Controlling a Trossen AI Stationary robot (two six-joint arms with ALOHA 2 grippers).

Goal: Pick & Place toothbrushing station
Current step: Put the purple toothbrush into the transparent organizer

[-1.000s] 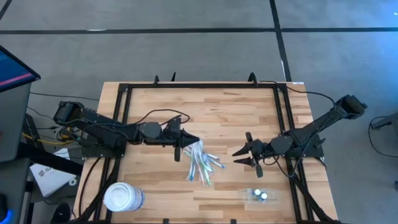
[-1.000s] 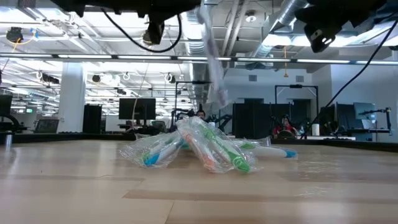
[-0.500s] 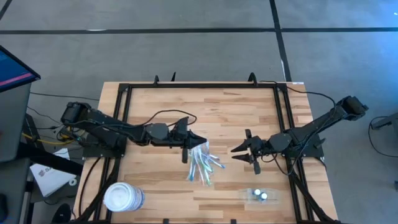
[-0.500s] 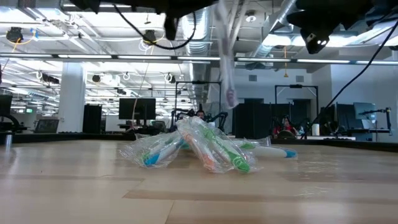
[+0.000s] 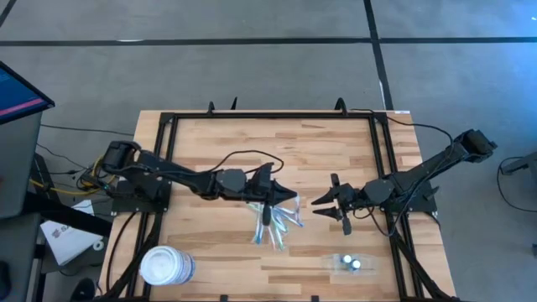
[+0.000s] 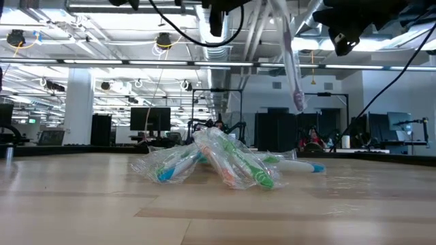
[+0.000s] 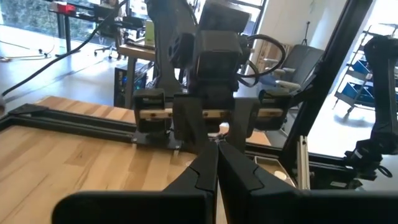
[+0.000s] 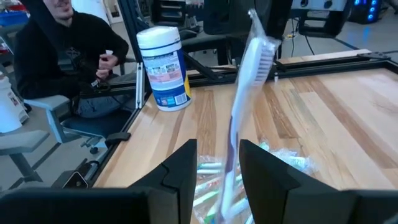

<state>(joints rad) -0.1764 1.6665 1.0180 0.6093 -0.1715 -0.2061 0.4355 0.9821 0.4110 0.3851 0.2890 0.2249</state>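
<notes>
The toothbrushing station [image 5: 346, 263], a small clear plastic holder, lies on the wooden table [image 5: 319, 151] near its front edge, well apart from the pile of wrapped toothbrushes [image 5: 273, 225] at the middle of the table. On the far side of that pile from the station, at the table's front left corner, stands a large white round tub [image 5: 165, 266]. A black frame [image 5: 273, 117] rims the light plank top. Beyond it the low view shows an open hall with ceiling lights, ducts and dark monitors; in the right wrist view a person in a dark hoodie [image 8: 59, 56] sits off the table's edge.

The left gripper [image 5: 268, 201], fingers pressed together, reaches out over the pile and pinches one wrapped toothbrush [image 6: 291, 64] that hangs above it. The right gripper [image 5: 327, 206] hovers beside the pile, between it and the table's right edge, fingers spread and holding nothing.
</notes>
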